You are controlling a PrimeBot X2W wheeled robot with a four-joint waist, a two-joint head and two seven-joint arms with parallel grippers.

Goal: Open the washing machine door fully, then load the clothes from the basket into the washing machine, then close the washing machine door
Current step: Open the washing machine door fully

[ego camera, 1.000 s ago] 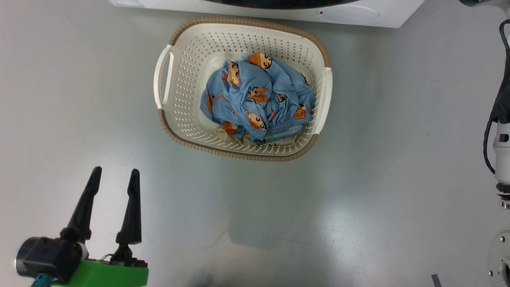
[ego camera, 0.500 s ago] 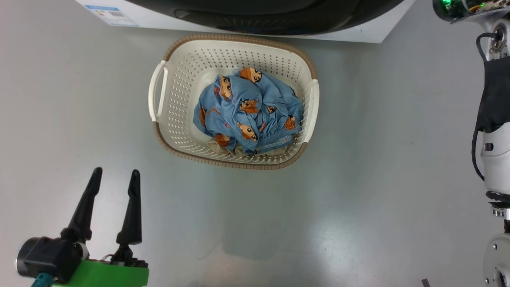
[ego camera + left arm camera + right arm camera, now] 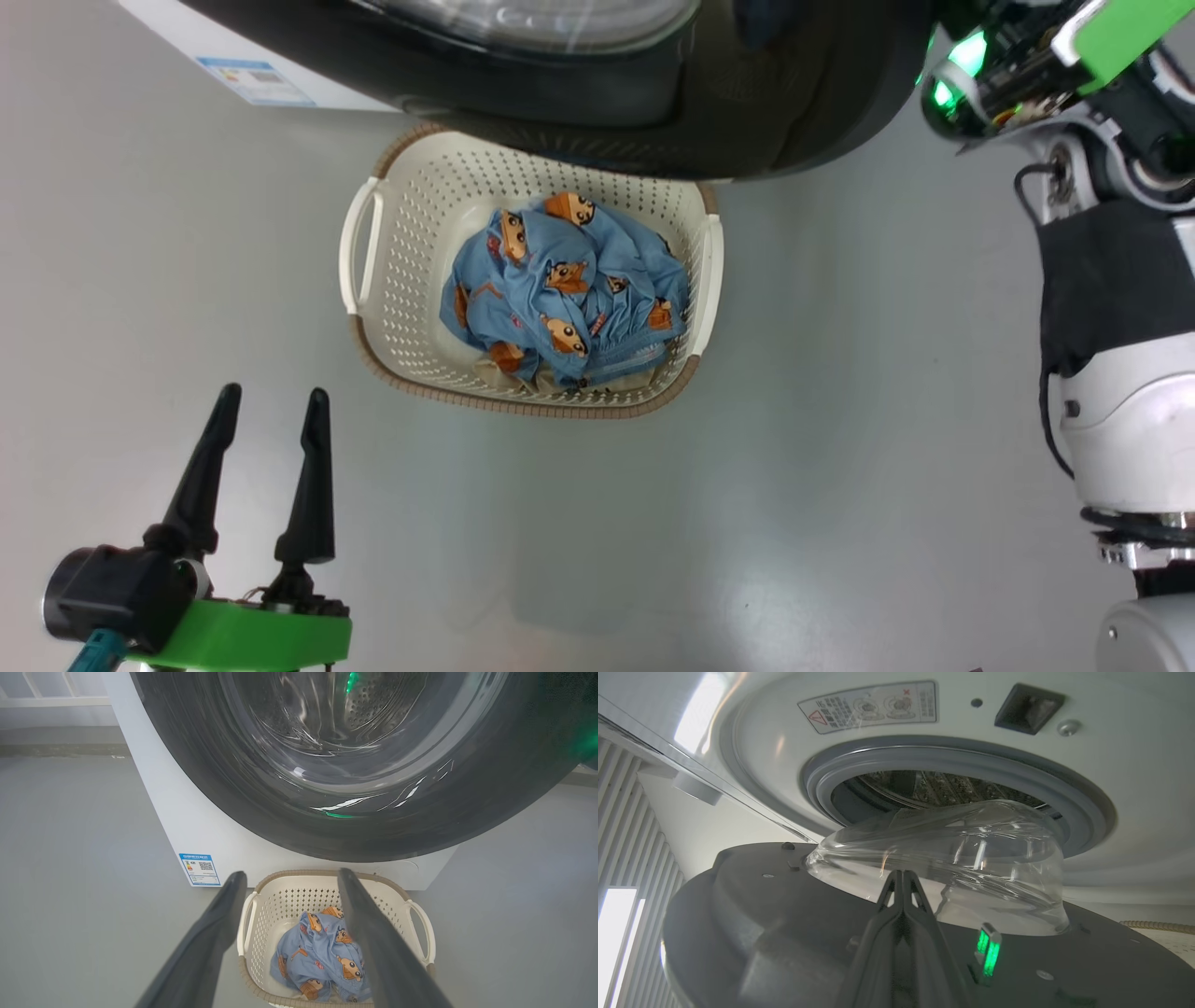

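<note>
Basket (image 3: pixel 420 271) sits on floor (image 3: pixel 840 467): cream, holed walls, brown rim, a handle on each short side. In it: clothes (image 3: pixel 560 289), bunched in one heap. Blue piece with orange-brown cartoon prints on top, a bit of cream cloth peeking out under it at the basket's near rim. Heap sits a little toward the basket's right side, with bare basket bottom on the left. Nothing hangs over the rim.

Washer (image 3: pixel 168 37) stands just behind the basket, white, with a blue label (image 3: pixel 252 79) on its lower front, behind-left of the basket. Door (image 3: pixel 653 121) is swung part open; its black rim overhangs the basket's far edge and hides that stretch of rim in the head view. In the right wrist view the door's inner face with the clear glass bowl (image 3: pixel 948 858) stands off from the grey gasket (image 3: pixel 952 756). Steel drum (image 3: pixel 934 788) shows past it, its inside mostly hidden by the bowl.

Left tool (image 3: pixel 273 397): fingers spread wide, pinching nothing, over the floor near-left of the basket, apart from it.

Right tool (image 3: pixel 902 877): fingers pressed together, nothing between them. Tips are at the foot of the glass bowl on the door's inner side, above and behind the basket. Touching the door or not, cannot tell. Right arm (image 3: pixel 1120 420) is well right of the basket.
</note>
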